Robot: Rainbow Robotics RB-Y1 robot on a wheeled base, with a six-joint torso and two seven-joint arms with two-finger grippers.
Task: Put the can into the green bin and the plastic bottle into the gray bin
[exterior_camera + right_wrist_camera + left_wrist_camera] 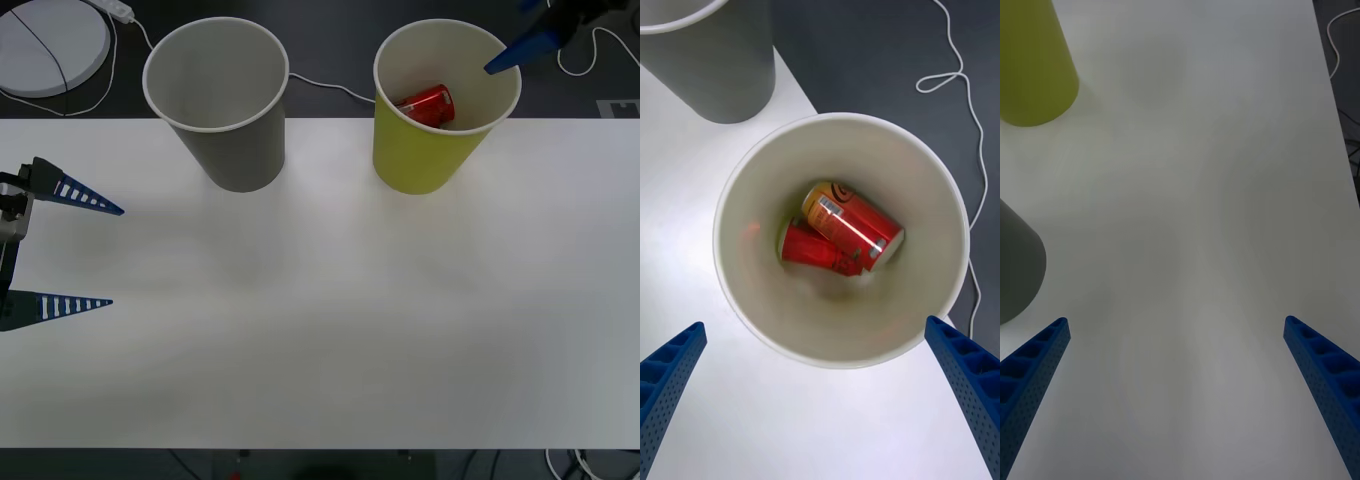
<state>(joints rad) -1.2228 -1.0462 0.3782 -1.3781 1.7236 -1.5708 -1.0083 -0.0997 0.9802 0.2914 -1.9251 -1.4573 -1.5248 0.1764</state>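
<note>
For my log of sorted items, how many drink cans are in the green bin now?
2. Both lie on their sides at the bottom of the green bin: a red can, and an orange-red can resting partly across it. Others may be hidden beneath.

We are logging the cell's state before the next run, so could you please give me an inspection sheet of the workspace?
Surface: white table, bare in front of the bins.
Job's things: green bin upright, two cans lying inside; gray bin upright beside it, nothing seen inside; plastic bottle: nothing seen.
Clutter: nothing seen.
Grippers: left gripper open, well above the table's left edge; right gripper open above the green bin.
Cables: white cable behind the bins; another on the dark floor.
Surroundings: white round disc at the back left.
</note>
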